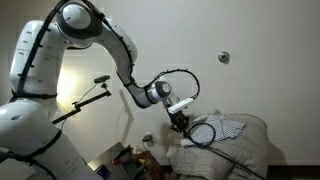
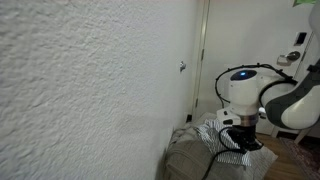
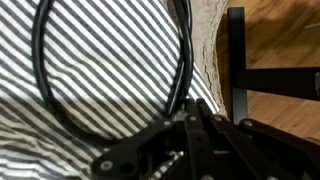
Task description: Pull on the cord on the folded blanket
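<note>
The folded blanket [image 1: 245, 148] is a bulky off-white pile with a striped patch [image 1: 226, 126] on top; it also shows in an exterior view [image 2: 195, 160]. The cord [image 1: 204, 133] is a thin black cable lying in an oval loop on the striped patch, with an end trailing down the blanket's front. In the wrist view the cord [image 3: 40, 70] loops over the stripes and its right strand runs down into my fingertips. My gripper [image 3: 190, 118] is at the blanket's edge, shut on the cord; it shows in both exterior views [image 1: 180, 123] [image 2: 244, 141].
A dark frame [image 3: 236, 60] stands on the wooden floor [image 3: 285, 40] beside the blanket. A camera on a stand [image 1: 100, 80] and floor clutter [image 1: 125, 156] lie near the arm's base. White walls are close by, with a door [image 2: 204, 50].
</note>
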### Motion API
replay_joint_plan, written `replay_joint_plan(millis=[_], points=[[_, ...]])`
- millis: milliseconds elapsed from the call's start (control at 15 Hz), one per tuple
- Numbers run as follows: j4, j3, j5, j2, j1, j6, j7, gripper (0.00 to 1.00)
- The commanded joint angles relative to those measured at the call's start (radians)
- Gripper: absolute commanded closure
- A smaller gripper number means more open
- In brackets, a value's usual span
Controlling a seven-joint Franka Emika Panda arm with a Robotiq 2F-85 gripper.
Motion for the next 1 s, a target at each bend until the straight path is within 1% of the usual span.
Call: replay_joint_plan(millis=[0, 600, 800, 933], points=[[0.034, -0.023, -0.018, 0.017, 0.017, -0.002, -0.010, 0.92], [0.057, -0.034, -0.034, 0.034, 0.030, -0.021, 0.000, 0.92], [0.057, -0.013, -0.021, 0.038, 0.013, -0.039, -0.043, 0.92], [0.063, -0.029, -0.035, 0.041, 0.031, -0.037, -0.030, 0.91]])
